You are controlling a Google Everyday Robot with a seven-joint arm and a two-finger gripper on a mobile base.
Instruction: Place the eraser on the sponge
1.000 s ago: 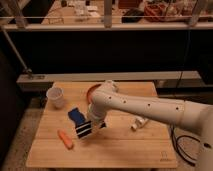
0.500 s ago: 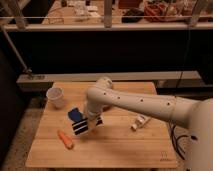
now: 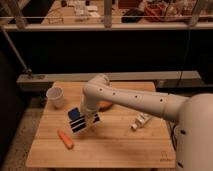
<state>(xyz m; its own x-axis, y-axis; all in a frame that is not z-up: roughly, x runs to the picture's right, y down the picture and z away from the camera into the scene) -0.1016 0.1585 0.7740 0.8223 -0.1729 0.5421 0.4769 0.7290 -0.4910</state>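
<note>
My gripper [image 3: 86,121] hangs low over the left middle of the wooden table [image 3: 125,150], at the end of the white arm that reaches in from the right. It is shut on the eraser [image 3: 81,125], a black block with pale stripes that is held tilted. The dark blue sponge [image 3: 74,114] lies just up and left of the eraser. The eraser's upper edge touches or overlaps it; I cannot tell which.
An orange carrot-like piece [image 3: 65,139] lies front left of the gripper. A white cup [image 3: 56,96] stands at the back left. The orange bowl [image 3: 105,106] is mostly hidden behind the arm. A small white object [image 3: 141,121] lies to the right.
The arm and gripper have shifted slightly left and back with the eraser, closing on the sponge. The other objects have not moved.
</note>
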